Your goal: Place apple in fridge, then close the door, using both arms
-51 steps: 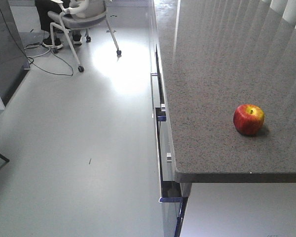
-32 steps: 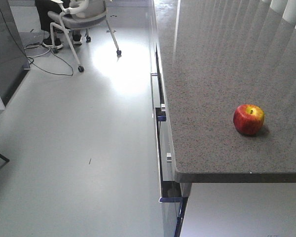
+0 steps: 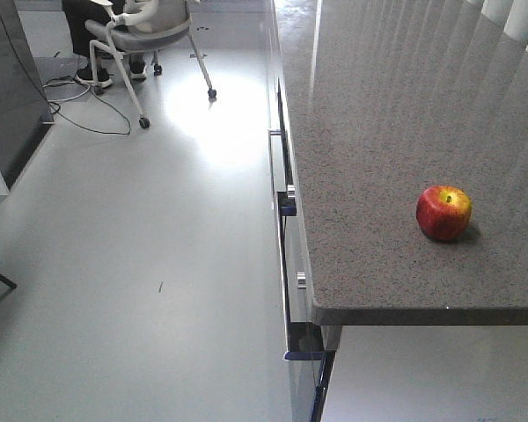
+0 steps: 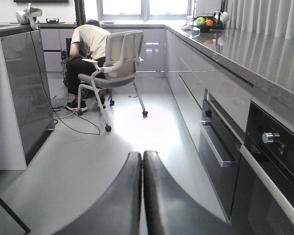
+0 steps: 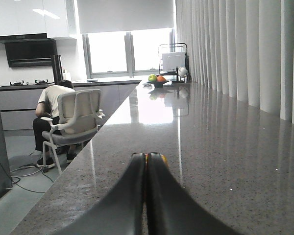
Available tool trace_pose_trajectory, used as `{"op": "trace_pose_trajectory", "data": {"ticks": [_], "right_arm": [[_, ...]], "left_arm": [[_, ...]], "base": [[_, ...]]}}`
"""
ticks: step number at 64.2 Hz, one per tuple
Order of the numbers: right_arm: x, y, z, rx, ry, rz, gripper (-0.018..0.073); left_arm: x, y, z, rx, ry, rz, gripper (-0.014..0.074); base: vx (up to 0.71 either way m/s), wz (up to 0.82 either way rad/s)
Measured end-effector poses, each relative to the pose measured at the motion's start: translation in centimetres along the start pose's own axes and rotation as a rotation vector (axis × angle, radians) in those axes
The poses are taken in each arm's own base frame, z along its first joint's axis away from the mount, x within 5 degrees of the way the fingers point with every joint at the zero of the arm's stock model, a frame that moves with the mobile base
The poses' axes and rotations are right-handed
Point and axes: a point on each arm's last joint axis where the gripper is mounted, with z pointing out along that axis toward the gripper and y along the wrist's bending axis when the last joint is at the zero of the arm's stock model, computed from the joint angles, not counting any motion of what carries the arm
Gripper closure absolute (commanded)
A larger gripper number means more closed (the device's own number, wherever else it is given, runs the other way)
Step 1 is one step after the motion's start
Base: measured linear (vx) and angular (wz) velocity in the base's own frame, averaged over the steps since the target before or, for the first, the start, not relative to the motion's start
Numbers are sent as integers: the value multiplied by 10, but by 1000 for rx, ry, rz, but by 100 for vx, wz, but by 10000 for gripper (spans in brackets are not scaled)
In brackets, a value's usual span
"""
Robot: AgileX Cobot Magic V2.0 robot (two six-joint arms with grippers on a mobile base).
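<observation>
- the apple (image 3: 443, 212) sits on the grey counter (image 3: 378, 114), close to the front edge, with its stem up. nothing is touching it.
- the left gripper (image 4: 142, 157) has its two black fingers pressed together, with nothing between them. it is at about counter height over the floor (image 4: 88, 161), beside the counter.
- the right gripper (image 5: 147, 156) has its fingers pressed together too, and it holds nothing. it is just above the counter top and points along it.
- in the right wrist view, a bit of red and yellow from the apple peeks out right behind the finger tips.
- a person (image 4: 90, 41) sits bent over behind an empty white chair (image 4: 120, 58) on wheels, far across the floor.
- black cables (image 3: 88, 110) lie on the floor near the chair.
- a tall dark grey thing (image 4: 27, 88) stands on the left. i cannot tell if it is the fridge.
- a fruit bowl (image 5: 156, 79) sits at the far end of the counter.
- white curtains (image 5: 245, 54) hang along the right side of the counter.
</observation>
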Motion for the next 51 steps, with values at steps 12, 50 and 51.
{"op": "trace_pose_trajectory", "data": {"ticks": [12,50,51], "right_arm": [[0,0,0,0,0,0,562],[-7,-1,0,-1,-80,297,562],[-8,-1,0,-2,-87,303,562]], "left_arm": [[0,0,0,0,0,0,603],[0,0,0,0,0,0,603],[0,0,0,0,0,0,603]], "base": [[0,0],[0,0],[0,0]]}}
